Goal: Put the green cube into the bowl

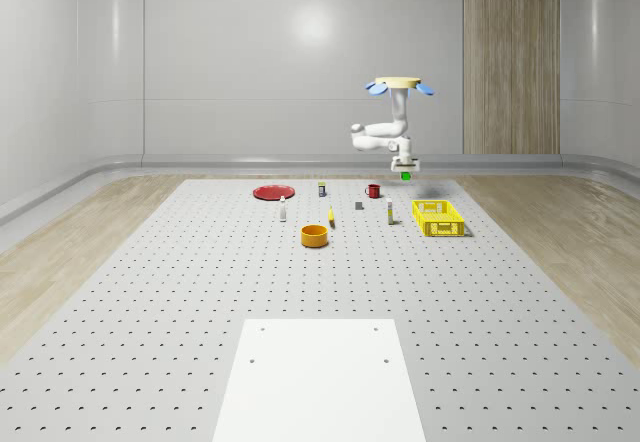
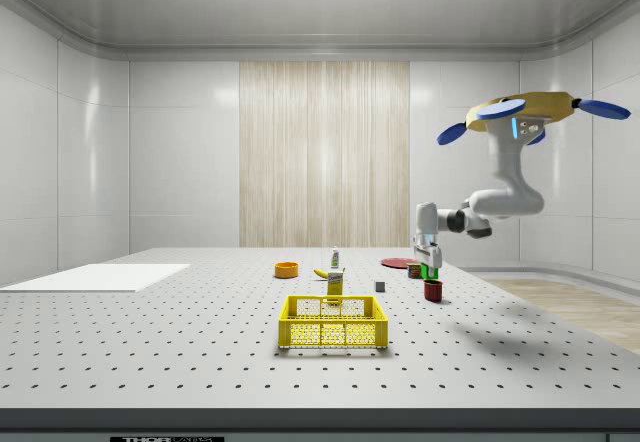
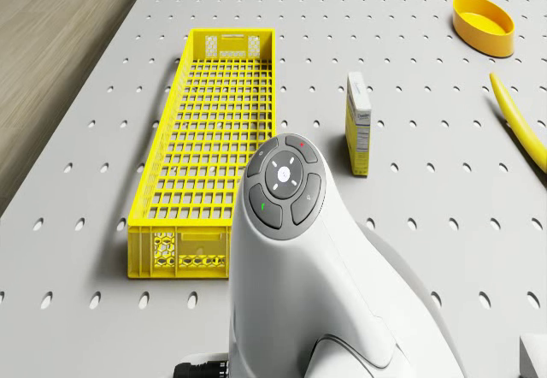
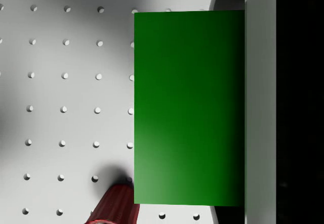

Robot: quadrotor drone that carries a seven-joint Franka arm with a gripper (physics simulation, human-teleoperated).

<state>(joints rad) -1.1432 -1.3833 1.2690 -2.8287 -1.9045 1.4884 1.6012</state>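
Above the far right part of the grey perforated bench [image 1: 150, 292], the quadrotor drone [image 1: 400, 85] hovers in the air with its white arm [image 1: 385, 132] folded down beneath it. The pincer [image 1: 405, 171] hangs well clear of the bench surface, clamped on the small green cube [image 1: 405, 176] — in the wrist view the green cube [image 4: 188, 107] sits pressed against a pale finger [image 4: 259, 102] at one side. In the side view the pincer [image 2: 429, 260] holds the cube [image 2: 432, 259] just above the red cylindrical mug [image 2: 433, 290]; the mug's ribbed red wall [image 4: 115, 206] also shows beneath the cube in the wrist view.

The round orange bowl [image 1: 315, 235] stands on the bench nearer the middle, well apart from the pincer and toward the whole-scene view's left of it. A curved yellow banana [image 1: 331, 218] lies just beyond the bowl. The long yellow mesh basket [image 1: 438, 218] rests near the bench's right edge, and a small upright yellow carton [image 3: 358, 123] stands between it and the banana. Toward the far edge lie a flat red plate [image 1: 272, 192] and the red mug [image 1: 373, 190], with a small white bottle [image 1: 283, 210] near the plate. A plain white rectangular sheet [image 1: 320, 377] covers the middle of the near edge.
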